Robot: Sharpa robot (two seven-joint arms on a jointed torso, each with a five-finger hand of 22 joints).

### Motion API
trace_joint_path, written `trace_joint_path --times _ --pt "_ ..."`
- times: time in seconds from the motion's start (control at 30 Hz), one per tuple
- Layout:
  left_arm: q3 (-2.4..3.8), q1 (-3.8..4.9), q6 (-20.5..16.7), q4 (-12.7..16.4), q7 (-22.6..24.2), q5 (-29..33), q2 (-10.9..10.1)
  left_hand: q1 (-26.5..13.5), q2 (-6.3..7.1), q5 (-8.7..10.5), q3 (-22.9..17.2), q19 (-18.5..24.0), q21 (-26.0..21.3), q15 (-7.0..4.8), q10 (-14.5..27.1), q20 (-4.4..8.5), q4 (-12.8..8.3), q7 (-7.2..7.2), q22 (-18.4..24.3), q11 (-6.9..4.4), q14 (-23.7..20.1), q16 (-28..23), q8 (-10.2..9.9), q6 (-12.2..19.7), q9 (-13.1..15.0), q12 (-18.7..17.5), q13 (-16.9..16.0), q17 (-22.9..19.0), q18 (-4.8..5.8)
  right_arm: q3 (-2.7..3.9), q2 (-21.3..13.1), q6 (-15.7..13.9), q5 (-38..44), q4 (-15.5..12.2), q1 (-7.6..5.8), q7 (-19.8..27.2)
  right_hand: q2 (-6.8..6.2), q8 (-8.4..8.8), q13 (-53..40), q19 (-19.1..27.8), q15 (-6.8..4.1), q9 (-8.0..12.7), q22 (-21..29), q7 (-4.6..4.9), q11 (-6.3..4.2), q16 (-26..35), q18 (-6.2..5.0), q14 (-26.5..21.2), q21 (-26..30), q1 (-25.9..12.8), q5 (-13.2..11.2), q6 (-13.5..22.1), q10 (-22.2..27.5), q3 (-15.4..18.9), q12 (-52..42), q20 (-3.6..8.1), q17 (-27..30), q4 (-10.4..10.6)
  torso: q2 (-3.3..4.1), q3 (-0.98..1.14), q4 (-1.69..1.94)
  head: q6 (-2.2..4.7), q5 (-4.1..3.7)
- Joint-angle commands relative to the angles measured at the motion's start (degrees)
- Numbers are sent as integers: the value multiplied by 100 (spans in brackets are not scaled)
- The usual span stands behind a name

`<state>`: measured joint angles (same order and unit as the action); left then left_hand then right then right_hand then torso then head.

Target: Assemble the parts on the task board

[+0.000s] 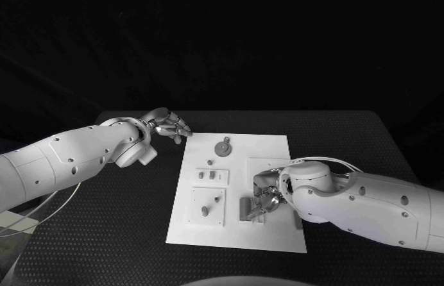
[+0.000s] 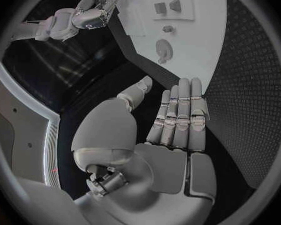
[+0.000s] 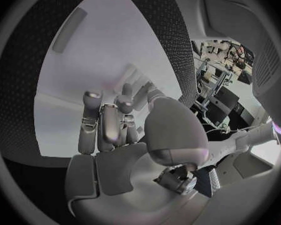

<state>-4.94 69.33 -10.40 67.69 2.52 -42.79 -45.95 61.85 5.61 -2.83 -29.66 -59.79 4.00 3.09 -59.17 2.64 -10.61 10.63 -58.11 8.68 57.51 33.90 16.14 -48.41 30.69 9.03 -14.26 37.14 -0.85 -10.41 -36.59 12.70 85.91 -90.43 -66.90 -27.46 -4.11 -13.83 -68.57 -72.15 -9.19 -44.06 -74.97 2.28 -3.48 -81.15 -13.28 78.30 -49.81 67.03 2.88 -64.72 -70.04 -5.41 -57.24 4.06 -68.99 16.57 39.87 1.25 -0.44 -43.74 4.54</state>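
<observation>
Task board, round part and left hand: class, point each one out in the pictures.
task board [image 1: 282,142]: head view, bare far corner.
round part [image 1: 223,148]: head view, middle of its disc.
left hand [image 2: 178,117]: left wrist view, on its fingers.

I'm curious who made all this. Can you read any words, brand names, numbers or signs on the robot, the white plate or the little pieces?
None: no readable text anywhere.
Task board: plain white, no lettering seen.
Parts, such as the round one: unmarked.
Left robot hand and right robot hand: bare metal, no label visible.
</observation>
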Motion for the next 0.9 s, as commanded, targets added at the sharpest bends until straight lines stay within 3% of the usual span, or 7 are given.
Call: trace_joint_path --times 0.03,0.13,0.2,0.43,0.6,0.7,0.9 --pt "3 3 70 11 25 -13 7 -28 -4 -15 20 5 9 7 26 -15 17 -17 7 8 39 -36 37 -2 -5 37 10 10 -107 -5 -25 103 -3 0 8 4 -22 23 -7 11 -31 1 -100 43 -12 -27 -172 -15 4 -5 12 18 -37 41 31 16 14 3 -1 -2 -2 3 -3" --pt "3 3 71 12 26 -13 8 -28 -4 -15 20 5 9 7 26 -15 17 -17 7 8 39 -37 37 -2 -5 37 10 11 -107 -5 -57 18 -37 -21 8 19 -40 25 -7 13 -31 1 -99 44 -12 -26 -172 -15 5 -2 13 20 -37 50 33 16 14 2 -1 -3 -3 3 -3" --pt "3 3 72 10 24 -15 5 -28 -4 -15 21 5 9 7 26 -15 17 -17 7 8 39 -37 37 -2 -5 38 10 12 -107 -5 -82 -337 -10 -32 8 44 -50 25 -7 14 -31 1 -98 43 -12 -26 -172 -14 6 22 13 21 -37 50 34 17 13 -5 -2 -3 -4 5 -8" --pt "3 3 45 7 24 -20 2 -26 -2 -15 21 6 9 6 27 -14 15 -18 7 8 39 -40 37 -2 -5 38 11 15 -108 29 -354 -894 -53 -141 -4 9 -82 85 -14 7 -1 16 -99 84 26 -51 -172 10 -3 232 12 141 -48 102 28 21 -23 -15 -5 2 -1 6 -23" --pt "3 5 -15 16 13 -17 -9 -27 7 -15 24 6 9 7 34 -15 13 -14 7 10 39 -46 30 11 -9 35 14 21 -107 69 -640 -1317 -920 -190 -171 -1 -92 137 -47 50 60 -4 -90 148 88 10 -172 -49 26 293 12 301 40 168 29 -9 85 -8 -7 -9 -14 34 -77" --pt "3 5 -25 25 14 -16 -17 -31 10 -15 26 6 9 7 36 -15 15 -12 7 11 40 -48 27 16 -10 35 15 23 -107 92 -802 -1139 -1022 -228 -272 -40 -74 166 -64 62 94 -24 -91 183 123 30 -172 -63 32 336 12 401 67 195 19 -22 120 -11 -8 -9 -27 47 -93" --pt "3 5 -32 31 6 -16 -20 -36 12 -15 28 5 9 8 36 -16 19 -9 7 12 42 -51 25 21 -12 36 16 27 -106 101 -1132 -116 -867 -257 -433 -147 32 128 -75 210 126 -105 -100 202 147 167 -172 -256 82 400 12 430 192 278 54 -88 342 -14 -14 -1 -44 60 -106"
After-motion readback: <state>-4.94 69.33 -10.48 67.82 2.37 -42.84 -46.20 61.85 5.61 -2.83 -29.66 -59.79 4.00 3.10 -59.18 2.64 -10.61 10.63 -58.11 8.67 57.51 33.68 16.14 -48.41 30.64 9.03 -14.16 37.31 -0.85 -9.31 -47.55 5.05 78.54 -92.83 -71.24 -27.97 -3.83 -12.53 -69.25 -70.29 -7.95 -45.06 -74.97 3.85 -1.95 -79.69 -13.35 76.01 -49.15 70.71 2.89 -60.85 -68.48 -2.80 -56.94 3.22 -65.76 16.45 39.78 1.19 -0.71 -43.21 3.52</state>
